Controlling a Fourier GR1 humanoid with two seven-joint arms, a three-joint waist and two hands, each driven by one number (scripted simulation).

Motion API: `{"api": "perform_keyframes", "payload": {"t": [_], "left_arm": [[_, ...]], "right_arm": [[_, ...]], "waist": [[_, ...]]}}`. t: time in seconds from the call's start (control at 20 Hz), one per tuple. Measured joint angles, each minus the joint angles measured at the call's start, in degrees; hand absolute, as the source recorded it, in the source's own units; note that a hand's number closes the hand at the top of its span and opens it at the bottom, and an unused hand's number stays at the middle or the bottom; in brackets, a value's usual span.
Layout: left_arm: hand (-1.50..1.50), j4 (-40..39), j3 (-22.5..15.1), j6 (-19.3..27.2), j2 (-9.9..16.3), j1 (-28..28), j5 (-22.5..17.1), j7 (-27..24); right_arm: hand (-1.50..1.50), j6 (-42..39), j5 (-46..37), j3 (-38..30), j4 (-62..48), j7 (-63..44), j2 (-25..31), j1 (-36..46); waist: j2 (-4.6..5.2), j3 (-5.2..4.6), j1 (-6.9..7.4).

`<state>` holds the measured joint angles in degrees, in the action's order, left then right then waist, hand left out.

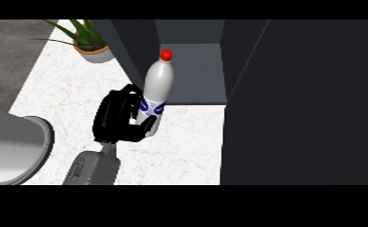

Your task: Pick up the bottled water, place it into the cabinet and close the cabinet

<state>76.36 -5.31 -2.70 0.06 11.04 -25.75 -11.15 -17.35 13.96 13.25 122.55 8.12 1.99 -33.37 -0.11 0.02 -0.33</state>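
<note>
The dark cabinet (287, 99) fills most of the far and right side here, its open compartment a grey recess with a door panel swung out along its left edge, and everything else can be placed from it. In front of the cabinet and off to its left runs the pale marbled counter (64, 89); a round grey basin or pan (22, 148) (I can't tell which from here) sits at the counter's edge, well left of the cabinet, and a small potted plant (90, 43) stands just left of the door panel. One hand (119, 119) shows, its grey forearm rising from below just left of the cabinet's opening; which arm it is I can't say for sure, though its place suggests the left. Its black fingers are wrapped round the lower body of the bottled water (158, 87), which is lifted, tilted slightly, red cap pointing into the recess, at the mouth of the opening. To do this step well, I'd say carry the bottle straight in past the door panel, keep the cap clear of the cabinet's edge, and set the base flat before letting go.
</note>
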Motion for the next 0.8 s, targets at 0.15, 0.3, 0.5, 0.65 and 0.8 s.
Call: {"api": "perform_keyframes", "payload": {"t": [0.15, 0.3, 0.5, 0.65, 0.8], "left_arm": [[1.5, 0.5, -3.7, 7.1, 0.0, 4.7, -0.3, 1.5], [1.5, -2.7, -4.6, 10.7, 0.0, 9.8, -0.8, 1.9], [1.5, -4.3, -7.4, 17.3, 0.2, 13.2, 1.6, 1.2], [1.5, -6.0, -9.7, 23.1, 0.8, 14.4, 2.9, -0.6], [1.5, -7.4, -10.4, 26.4, 0.7, 15.3, 4.6, -0.9]], "right_arm": [[-1.5, 0.8, -1.2, 1.1, -1.0, 0.6, -0.8, 0.8], [-1.5, 1.3, -0.7, 0.9, -1.0, 0.1, -0.7, 1.5], [-1.5, 0.8, -0.1, 0.2, -1.7, 0.6, 0.0, 1.4], [-1.5, 0.6, 0.8, -0.3, -2.0, 0.3, 0.2, 2.3], [-1.5, 0.5, 1.0, -0.1, -2.0, 0.1, 0.3, 2.3]], "waist": [[0.03, -0.01, -0.17], [0.04, -0.02, -0.23], [-0.02, -0.12, -0.19], [-0.22, -0.16, -0.12], [-0.45, -0.11, -0.06]]}}
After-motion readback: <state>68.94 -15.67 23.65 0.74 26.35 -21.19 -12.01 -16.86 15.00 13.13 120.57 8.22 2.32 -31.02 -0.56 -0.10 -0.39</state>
